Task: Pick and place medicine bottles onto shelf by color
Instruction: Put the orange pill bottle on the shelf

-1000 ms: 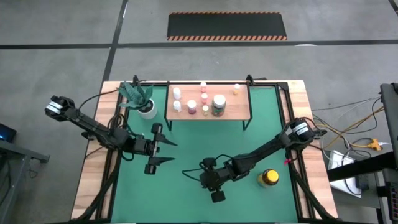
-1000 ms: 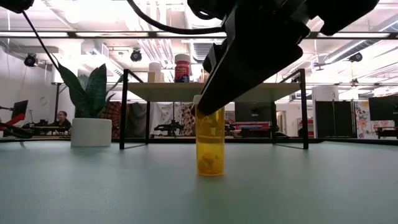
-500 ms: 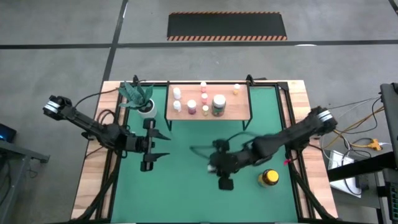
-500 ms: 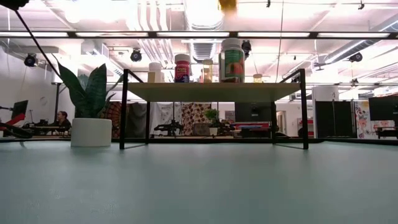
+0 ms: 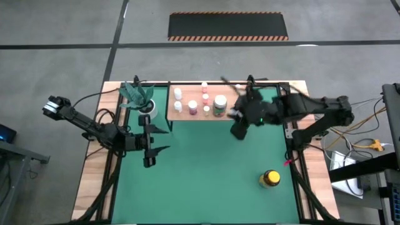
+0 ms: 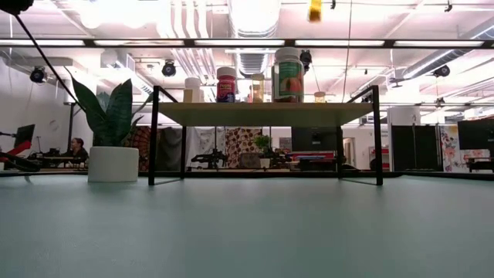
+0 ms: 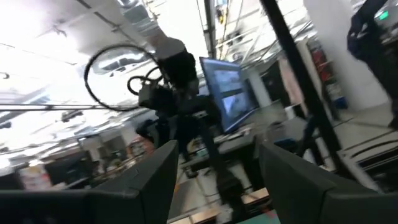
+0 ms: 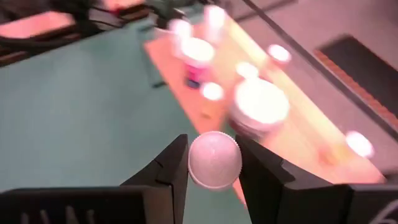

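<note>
My right gripper (image 5: 240, 127) hangs high over the mat at the front right of the shelf (image 5: 242, 107), shut on a small orange bottle with a white cap (image 8: 214, 160). Only the bottle's orange bottom (image 6: 314, 9) shows in the low view. The shelf, a light-wood board on black legs (image 6: 262, 113), carries several small white, pink and orange bottles and a greenish white-lidded jar (image 5: 219, 105), all standing upright. A dark yellow-lidded jar (image 5: 270, 179) stands on the mat at the near right. My left gripper (image 5: 154, 140) waits open over the mat's left side. My right gripper pinches the orange bottle at its white-capped top (image 8: 214, 160) between the two fingers (image 8: 173, 169), one on either side of the cap. The fingers slant downward toward the shelf. The bottle is lifted clear of the mat, its bottom (image 6: 314, 9) high above the shelf board.
A white pot with a green plant (image 5: 145, 106) stands at the shelf's left end, close to my left gripper. The green mat (image 5: 206, 175) stretches in front of the shelf. Cables run along the table's right edge (image 5: 294, 144).
My right gripper has lifted the orange bottle off the mat's near middle and swung it up and toward the far right, to the shelf's front right. The bottle has risen out of most of the low view. My left gripper has rolled and drawn slightly toward the far left.
</note>
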`<action>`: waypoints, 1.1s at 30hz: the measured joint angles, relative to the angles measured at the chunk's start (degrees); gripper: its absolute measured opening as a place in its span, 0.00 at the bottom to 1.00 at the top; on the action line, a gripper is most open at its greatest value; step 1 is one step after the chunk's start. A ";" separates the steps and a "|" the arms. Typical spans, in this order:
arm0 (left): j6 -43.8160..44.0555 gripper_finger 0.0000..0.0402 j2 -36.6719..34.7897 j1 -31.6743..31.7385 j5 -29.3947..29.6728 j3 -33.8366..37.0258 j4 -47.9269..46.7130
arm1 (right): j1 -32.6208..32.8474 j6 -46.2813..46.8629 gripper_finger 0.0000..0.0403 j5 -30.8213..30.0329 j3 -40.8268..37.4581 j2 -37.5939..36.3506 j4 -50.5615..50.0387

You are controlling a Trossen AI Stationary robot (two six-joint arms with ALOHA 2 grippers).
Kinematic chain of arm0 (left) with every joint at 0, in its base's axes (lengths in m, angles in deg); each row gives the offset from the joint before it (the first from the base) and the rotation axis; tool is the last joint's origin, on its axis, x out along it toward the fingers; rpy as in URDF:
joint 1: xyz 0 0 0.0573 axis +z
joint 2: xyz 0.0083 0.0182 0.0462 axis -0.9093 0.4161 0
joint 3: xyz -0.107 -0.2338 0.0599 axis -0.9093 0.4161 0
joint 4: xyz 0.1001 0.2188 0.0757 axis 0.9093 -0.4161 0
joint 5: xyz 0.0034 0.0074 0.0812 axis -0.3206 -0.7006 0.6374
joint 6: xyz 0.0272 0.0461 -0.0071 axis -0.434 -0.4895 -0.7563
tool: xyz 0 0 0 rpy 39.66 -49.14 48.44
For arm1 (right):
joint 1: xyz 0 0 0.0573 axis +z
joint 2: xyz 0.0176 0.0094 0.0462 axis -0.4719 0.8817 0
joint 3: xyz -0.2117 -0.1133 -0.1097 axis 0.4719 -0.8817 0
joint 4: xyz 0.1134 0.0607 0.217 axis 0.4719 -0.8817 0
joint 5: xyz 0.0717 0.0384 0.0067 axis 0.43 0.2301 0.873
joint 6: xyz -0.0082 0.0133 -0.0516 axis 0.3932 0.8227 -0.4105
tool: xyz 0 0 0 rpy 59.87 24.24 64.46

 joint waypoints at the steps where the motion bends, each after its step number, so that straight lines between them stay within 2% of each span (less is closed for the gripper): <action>1: -0.83 0.51 -0.09 0.00 0.54 0.00 -0.04 | -1.35 0.74 0.27 0.05 -1.00 -0.96 -0.76; 6: -4.13 0.51 -0.32 0.02 2.77 0.00 -0.09 | -8.43 0.89 0.27 0.98 -7.63 -5.98 -1.34; 10: -4.70 0.51 -0.50 0.02 2.77 0.00 -0.12 | -14.25 0.84 0.27 4.26 -14.98 -9.20 0.06; 17: -5.06 0.51 -0.81 0.02 3.48 0.00 -0.97 | -19.69 1.14 0.27 9.95 -28.51 -11.03 11.59; 27: -5.06 0.51 -0.81 0.02 4.26 0.02 -0.96 | -20.25 2.75 0.27 9.97 -32.65 -10.31 14.19; 33: -5.02 0.51 -0.86 0.02 4.26 0.02 -0.92 | -20.25 3.04 0.32 9.53 -32.52 -10.28 14.27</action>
